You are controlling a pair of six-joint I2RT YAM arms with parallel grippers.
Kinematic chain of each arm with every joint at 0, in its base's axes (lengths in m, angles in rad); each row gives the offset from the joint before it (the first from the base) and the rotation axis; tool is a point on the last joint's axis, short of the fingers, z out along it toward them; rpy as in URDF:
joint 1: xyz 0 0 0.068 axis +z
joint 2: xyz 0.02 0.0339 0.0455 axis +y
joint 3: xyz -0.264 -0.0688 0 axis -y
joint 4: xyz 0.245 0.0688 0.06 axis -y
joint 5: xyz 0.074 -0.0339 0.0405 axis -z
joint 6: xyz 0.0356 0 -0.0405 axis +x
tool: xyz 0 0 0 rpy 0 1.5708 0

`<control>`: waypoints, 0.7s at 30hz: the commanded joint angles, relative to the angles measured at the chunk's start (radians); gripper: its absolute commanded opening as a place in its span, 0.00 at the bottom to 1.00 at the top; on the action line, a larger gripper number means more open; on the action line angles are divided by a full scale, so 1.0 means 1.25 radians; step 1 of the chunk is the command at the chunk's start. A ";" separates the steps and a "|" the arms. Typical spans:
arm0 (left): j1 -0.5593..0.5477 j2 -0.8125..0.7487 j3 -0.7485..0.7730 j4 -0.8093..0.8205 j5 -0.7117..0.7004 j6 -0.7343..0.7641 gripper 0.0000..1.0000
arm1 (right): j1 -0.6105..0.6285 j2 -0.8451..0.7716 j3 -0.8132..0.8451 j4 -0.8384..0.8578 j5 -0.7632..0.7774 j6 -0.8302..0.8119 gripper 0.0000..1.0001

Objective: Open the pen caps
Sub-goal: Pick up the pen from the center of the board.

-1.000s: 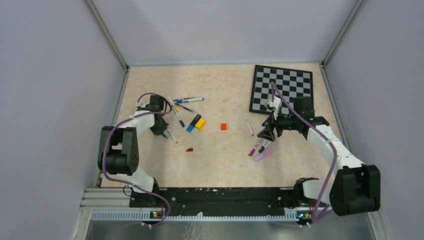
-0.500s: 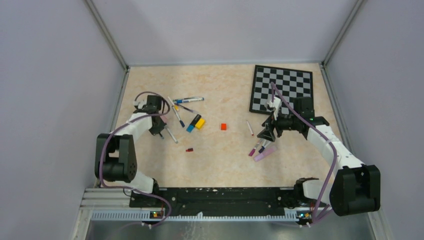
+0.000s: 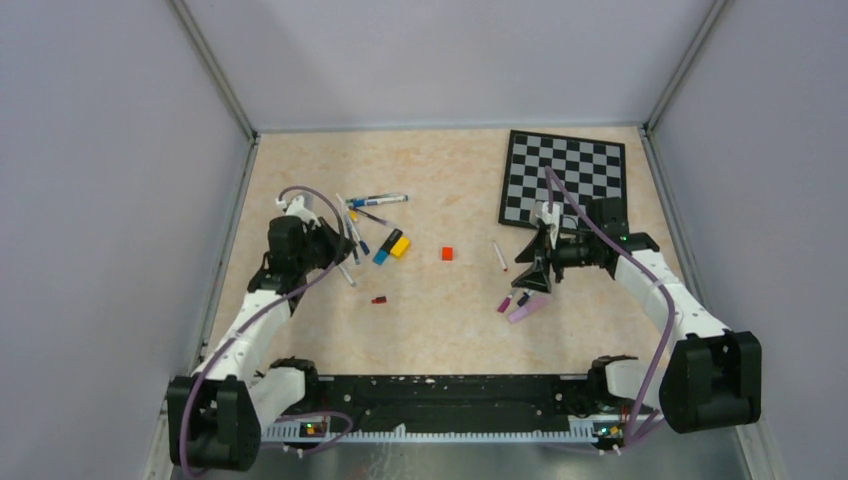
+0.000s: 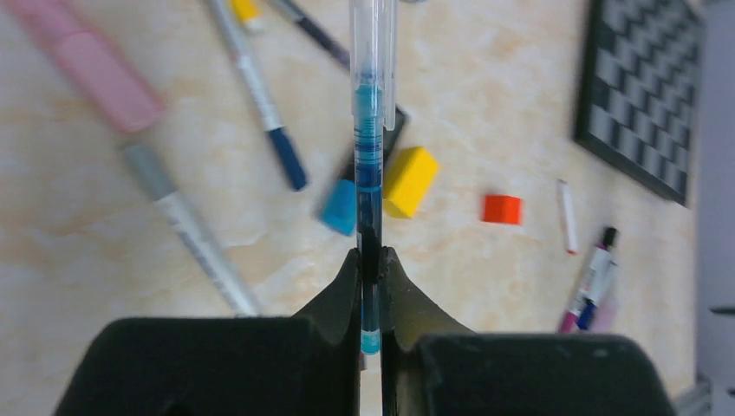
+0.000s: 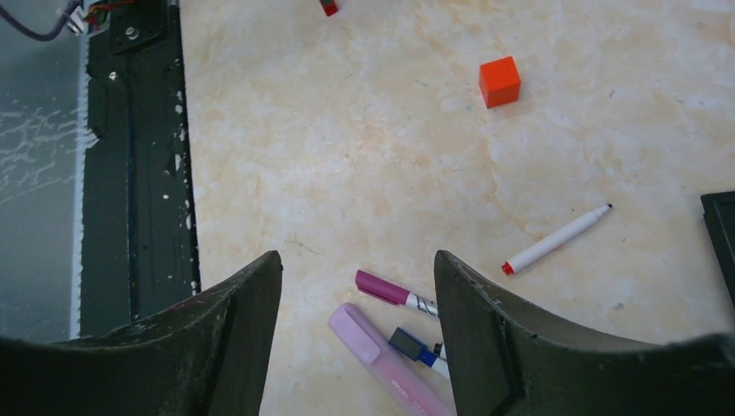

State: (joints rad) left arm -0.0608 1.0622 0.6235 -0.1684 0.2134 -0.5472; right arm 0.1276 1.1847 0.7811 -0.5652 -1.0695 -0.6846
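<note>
My left gripper point(image 4: 370, 260) is shut on a thin pen point(image 4: 368, 130) with a blue-inked barrel and a clear cap, which points away from the wrist above the table. From above, that left gripper point(image 3: 335, 247) sits among the left group of pens point(image 3: 375, 200). My right gripper point(image 5: 358, 286) is open, nothing between its fingers. It hovers over a purple-capped pen point(image 5: 394, 293), a lilac highlighter point(image 5: 381, 355) and a blue-capped pen point(image 5: 414, 347). A white pen point(image 5: 555, 240) with a red end lies behind them. Yellow point(image 4: 409, 180) and cyan point(image 4: 340, 206) caps lie side by side.
A red cube point(image 3: 447, 254) sits mid-table, and a small dark red cap point(image 3: 379, 299) lies nearer the arms. A chessboard point(image 3: 565, 178) occupies the far right. A pink highlighter point(image 4: 87, 61) and a grey pen point(image 4: 191, 234) lie left of the held pen. Walls enclose the table.
My left jaws have shut on the pen. The left arm has swung its elbow toward the near left corner. The right gripper has shifted slightly toward the purple pens.
</note>
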 commanded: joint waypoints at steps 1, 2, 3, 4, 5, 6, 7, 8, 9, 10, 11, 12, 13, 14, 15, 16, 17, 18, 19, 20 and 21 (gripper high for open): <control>-0.047 -0.090 -0.114 0.387 0.252 -0.061 0.00 | -0.003 -0.019 0.064 -0.090 -0.106 -0.141 0.64; -0.072 -0.099 -0.132 0.439 0.256 -0.076 0.00 | 0.000 -0.019 0.082 -0.105 -0.104 -0.146 0.65; -0.106 -0.103 -0.145 0.491 0.252 -0.083 0.00 | 0.004 -0.017 0.102 -0.111 -0.097 -0.133 0.65; -0.141 -0.105 -0.153 0.532 0.240 -0.086 0.00 | 0.008 -0.012 0.122 -0.111 -0.095 -0.095 0.65; -0.183 -0.102 -0.158 0.569 0.220 -0.086 0.00 | 0.011 -0.006 0.152 -0.112 -0.100 -0.067 0.65; -0.225 -0.097 -0.164 0.615 0.203 -0.084 0.00 | 0.016 0.000 0.172 -0.110 -0.109 -0.039 0.65; -0.261 -0.087 -0.167 0.657 0.181 -0.086 0.00 | 0.022 0.003 0.186 -0.094 -0.115 0.006 0.65; -0.296 -0.074 -0.166 0.691 0.160 -0.088 0.00 | 0.030 0.004 0.195 -0.057 -0.120 0.065 0.65; -0.325 -0.059 -0.163 0.723 0.137 -0.090 0.00 | 0.039 0.002 0.197 -0.009 -0.122 0.146 0.65; -0.352 -0.041 -0.159 0.751 0.121 -0.093 0.00 | 0.049 0.000 0.195 0.054 -0.127 0.232 0.65; -0.377 -0.025 -0.154 0.780 0.104 -0.095 0.00 | 0.057 -0.002 0.188 0.122 -0.130 0.314 0.65; -0.399 -0.008 -0.150 0.809 0.087 -0.097 0.00 | 0.067 -0.001 0.182 0.186 -0.127 0.401 0.68; -0.422 0.008 -0.146 0.834 0.067 -0.098 0.00 | 0.074 0.003 0.177 0.253 -0.118 0.484 0.72; -0.442 0.029 -0.139 0.856 0.047 -0.097 0.00 | 0.083 0.008 0.172 0.311 -0.103 0.570 0.73; -0.464 0.045 -0.130 0.867 0.029 -0.095 0.00 | 0.089 0.014 0.170 0.365 -0.083 0.646 0.74; -0.484 0.059 -0.120 0.873 0.012 -0.091 0.00 | 0.094 0.021 0.170 0.409 -0.070 0.710 0.74; -0.504 0.071 -0.106 0.877 -0.007 -0.088 0.00 | 0.096 0.028 0.169 0.461 -0.063 0.772 0.76; -0.527 0.085 -0.100 0.883 -0.025 -0.086 0.00 | 0.101 0.033 0.168 0.495 -0.057 0.826 0.77; -0.544 0.096 -0.094 0.889 -0.046 -0.086 0.00 | 0.105 0.039 0.163 0.530 -0.057 0.889 0.78; -0.558 0.106 -0.091 0.898 -0.066 -0.090 0.00 | 0.110 0.043 0.155 0.588 -0.060 0.933 0.78; -0.572 0.117 -0.090 0.912 -0.081 -0.092 0.00 | 0.117 0.046 0.142 0.629 -0.058 0.966 0.78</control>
State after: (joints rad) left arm -0.7120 1.1740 0.4568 0.8124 0.2348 -0.6594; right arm 0.2474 1.2251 0.9871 -0.1059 -1.1580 0.1558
